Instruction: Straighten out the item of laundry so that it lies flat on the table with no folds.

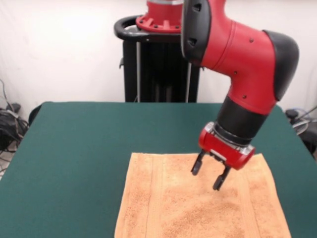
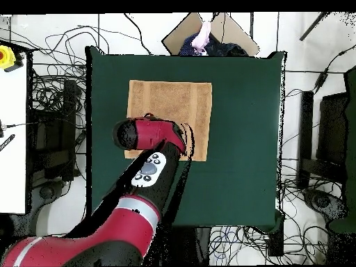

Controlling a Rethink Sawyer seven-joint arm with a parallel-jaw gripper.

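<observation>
The orange-tan towel (image 1: 198,203) lies spread on the dark green table (image 1: 84,144), with band stripes running along its left and right sides. It looks flat in both views; its near edge runs off the bottom of the front view. In the overhead view the towel (image 2: 170,104) is a rectangle at the table's (image 2: 236,125) upper left part, its lower left portion hidden under the arm. My gripper (image 1: 207,175) hangs just above the towel's middle, its two black fingers (image 1: 197,164) apart and empty. In the overhead view the arm hides the gripper.
The black pedestal (image 1: 158,64) stands behind the table's far edge. Cables lie on the floor round the table (image 2: 49,90). A pink cloth (image 2: 204,33) shows at the top edge of the overhead view, beyond the table.
</observation>
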